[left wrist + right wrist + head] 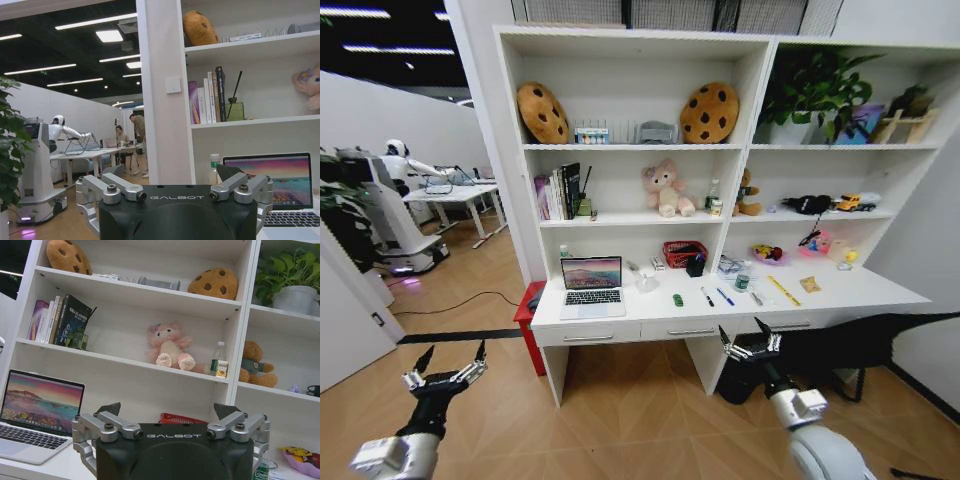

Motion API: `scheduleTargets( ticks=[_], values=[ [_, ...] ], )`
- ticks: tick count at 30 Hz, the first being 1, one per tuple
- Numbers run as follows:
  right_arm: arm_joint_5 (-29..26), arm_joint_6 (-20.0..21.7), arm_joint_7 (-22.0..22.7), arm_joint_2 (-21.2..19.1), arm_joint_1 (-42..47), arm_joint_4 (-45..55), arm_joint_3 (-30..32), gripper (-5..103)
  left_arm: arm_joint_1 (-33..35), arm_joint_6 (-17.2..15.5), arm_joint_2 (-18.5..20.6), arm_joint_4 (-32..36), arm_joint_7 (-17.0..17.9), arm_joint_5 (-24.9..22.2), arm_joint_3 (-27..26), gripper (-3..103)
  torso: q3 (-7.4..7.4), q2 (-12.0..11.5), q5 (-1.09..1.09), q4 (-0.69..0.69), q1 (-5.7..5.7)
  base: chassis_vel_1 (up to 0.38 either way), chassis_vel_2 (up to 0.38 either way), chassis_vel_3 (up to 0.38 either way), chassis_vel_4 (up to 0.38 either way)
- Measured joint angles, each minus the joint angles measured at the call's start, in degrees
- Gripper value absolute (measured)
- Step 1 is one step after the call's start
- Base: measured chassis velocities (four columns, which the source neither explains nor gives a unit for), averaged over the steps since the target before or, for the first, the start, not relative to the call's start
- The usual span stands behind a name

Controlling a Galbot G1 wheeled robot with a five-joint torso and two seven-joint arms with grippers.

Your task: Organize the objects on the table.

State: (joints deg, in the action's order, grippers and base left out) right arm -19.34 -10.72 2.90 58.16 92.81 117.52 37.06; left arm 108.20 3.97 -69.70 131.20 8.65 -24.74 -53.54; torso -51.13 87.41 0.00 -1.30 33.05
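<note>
Standing back from the white desk [840, 290], both grippers hover spread and empty: left gripper [447, 363], right gripper [750, 336]. Left wrist view: laptop [280, 192] ahead. Closing in squarely should help before reaching the pens [716, 296].

From my seat the surface [840, 292] runs across ahead of me, joined at the back to the shelving unit [752, 150]. The laptop [591, 286] sits open toward its left end. Right of it, near the front edge, lies the toy car [678, 299], then the two pens [714, 296] side by side, just apart. Behind them, against the back wall, sits what I take to be a basket [683, 253]. My left gripper [447, 371] hangs off to the left of the desk and my right gripper [750, 344] in front of the drawers, short of the surface.
</note>
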Motion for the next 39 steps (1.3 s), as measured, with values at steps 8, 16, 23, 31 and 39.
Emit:
scheduleTargets(
  ticks=[8, 16, 23, 31, 39],
  values=[
    [-1.0, -0.3, -0.4, 0.0, -0.1, -0.4, -0.2, 100, -0.1, 0.0, 0.2, -0.3, 0.0, -0.1, 0.1, 100, 0.00, 0.0, 0.00, 0.00, 0.00, 0.000, 0.000, 0.000, 0.000],
    [-1.1, -0.7, -0.5, 0.1, 0.0, -0.8, -0.3, 100, -0.1, 0.0, 0.0, -0.3, 0.0, 0.4, 0.6, 100, 0.01, 0.0, 0.00, 0.00, -0.02, -0.040, 0.042, 0.043, -0.042],
    [-0.8, -0.8, -0.5, 0.3, 0.1, -0.9, -0.2, 100, -0.2, 0.0, -0.3, -0.3, 0.0, 0.7, 1.1, 100, 0.00, 0.0, -0.01, 0.00, -0.01, -0.164, 0.158, 0.158, -0.171],
    [-0.6, -0.8, -0.5, 0.3, 0.2, -1.0, -0.1, 100, -0.2, 0.1, -0.7, -0.5, 0.0, 0.9, 1.1, 100, -0.01, 0.0, 0.02, 0.00, 0.01, -0.243, 0.239, 0.250, -0.246],
    [0.3, -0.7, -0.2, 0.4, -0.3, -1.2, -0.2, 100, -0.5, 0.2, -0.6, -0.5, 0.1, 0.9, 1.1, 100, -0.01, 0.0, -0.02, 0.00, 0.03, -0.236, 0.240, 0.241, -0.242]
  ],
)
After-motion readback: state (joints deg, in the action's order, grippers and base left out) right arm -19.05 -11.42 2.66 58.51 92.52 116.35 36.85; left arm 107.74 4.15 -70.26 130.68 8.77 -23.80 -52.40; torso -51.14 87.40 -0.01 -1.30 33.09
